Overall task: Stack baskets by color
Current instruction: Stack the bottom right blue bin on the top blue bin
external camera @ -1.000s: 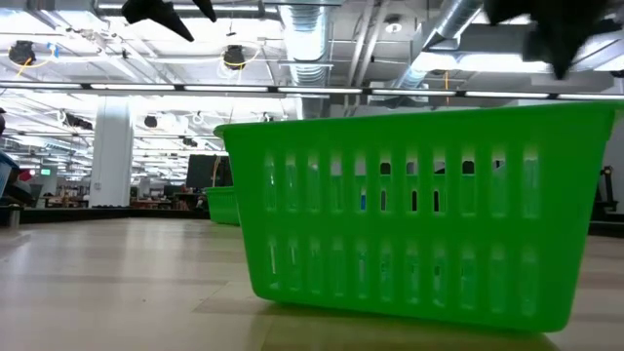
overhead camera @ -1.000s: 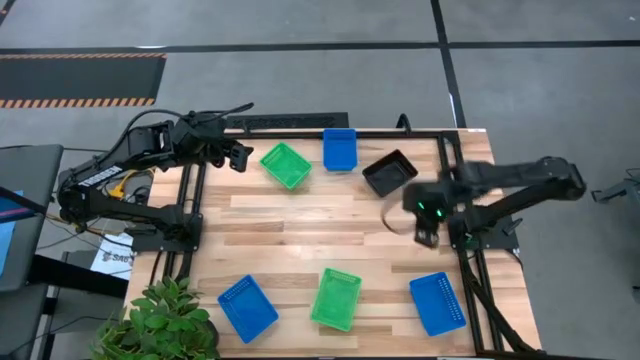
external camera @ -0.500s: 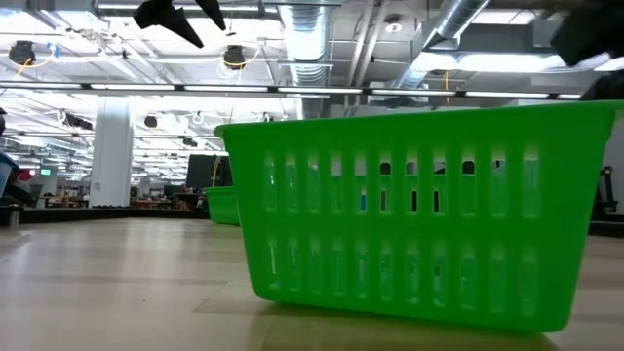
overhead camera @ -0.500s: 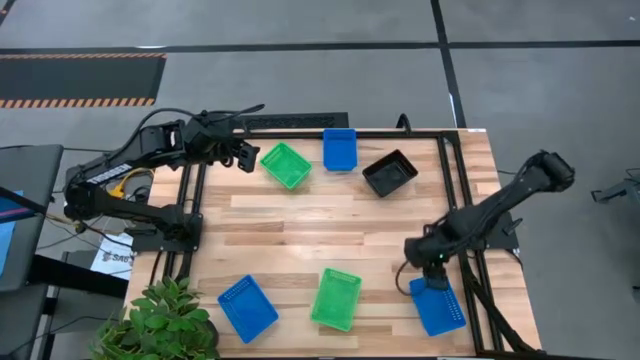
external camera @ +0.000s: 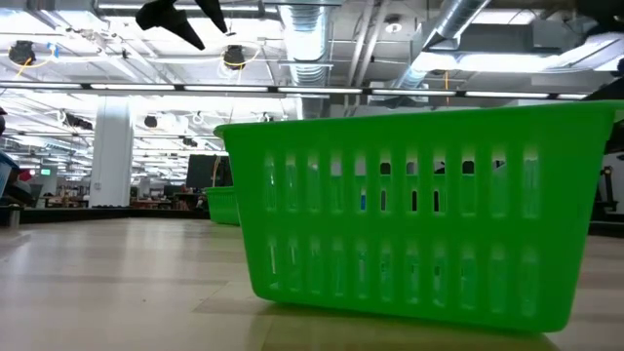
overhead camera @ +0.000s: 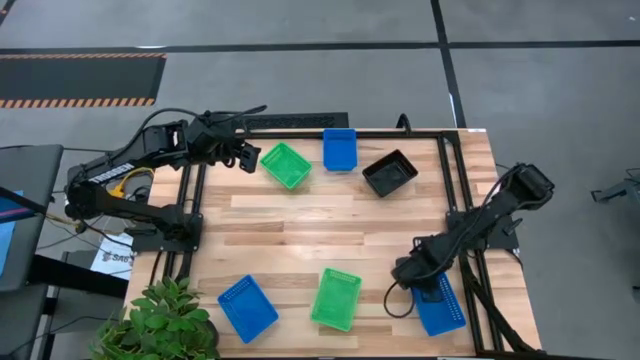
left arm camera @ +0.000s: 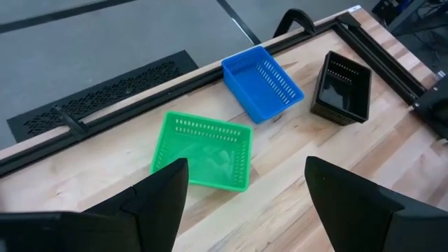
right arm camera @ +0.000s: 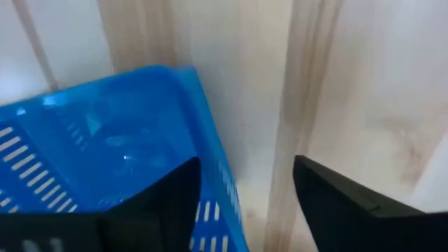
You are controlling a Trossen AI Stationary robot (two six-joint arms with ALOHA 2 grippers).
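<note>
Right tool (right arm camera: 245, 203) spread wide (empty) over blue basket (right arm camera: 105, 154) corner.

My low view is filled by one green basket (external camera: 409, 219); the right arm (overhead camera: 470, 235) covers part of a blue basket (overhead camera: 440, 308).

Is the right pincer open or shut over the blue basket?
Open: the right pincer has its fingers apart, straddling the blue basket's corner wall.

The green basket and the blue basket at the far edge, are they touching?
Apart. The left wrist view shows bare wood between the green basket and the blue basket.
</note>
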